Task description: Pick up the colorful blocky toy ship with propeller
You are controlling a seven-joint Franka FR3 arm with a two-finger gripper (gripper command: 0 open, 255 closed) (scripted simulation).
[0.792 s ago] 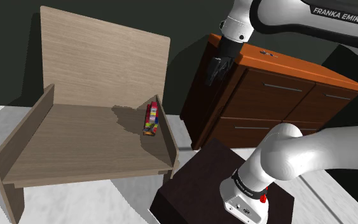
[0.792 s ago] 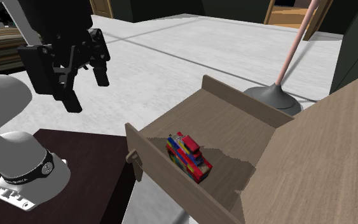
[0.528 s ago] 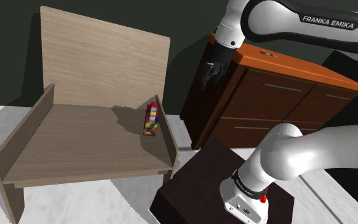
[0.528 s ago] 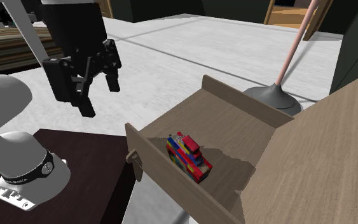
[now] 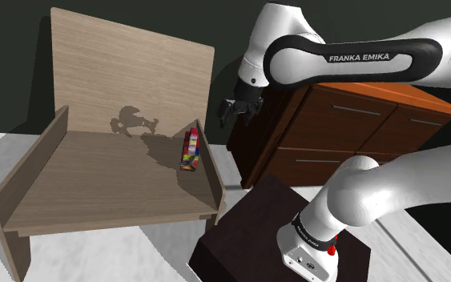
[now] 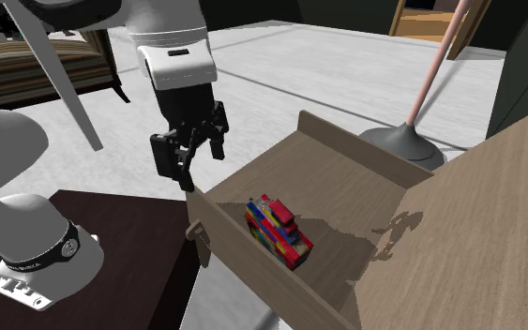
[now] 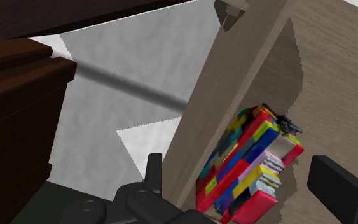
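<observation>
The blocky toy ship [image 5: 189,151], built of red, blue, yellow and green bricks, lies on the seat of a pale wooden bench [image 5: 95,180], right against the side wall nearest the stand. It also lies behind that side wall [image 6: 252,267] as the toy ship [image 6: 279,232]. My gripper [image 5: 238,111] hangs open in the air, outside that wall and above the ship's level. The gripper [image 6: 194,161] hovers by the wall's far end. In the wrist view the toy ship [image 7: 247,162] lies ahead between the spread fingers [image 7: 154,170], untouched.
A brown dresser with an orange top [image 5: 352,120] stands behind the arm. The dark stand [image 5: 247,232] sits beside the bench. The tall bench back [image 5: 127,72] carries the gripper's shadow. A pink pole on a grey base [image 6: 407,142] and a striped armchair [image 6: 27,70] stand farther off.
The gripper has swung from over the dresser down and toward the shoulder view's left, closer to the bench. Its shadow now falls on the bench back. The toy has not moved.
</observation>
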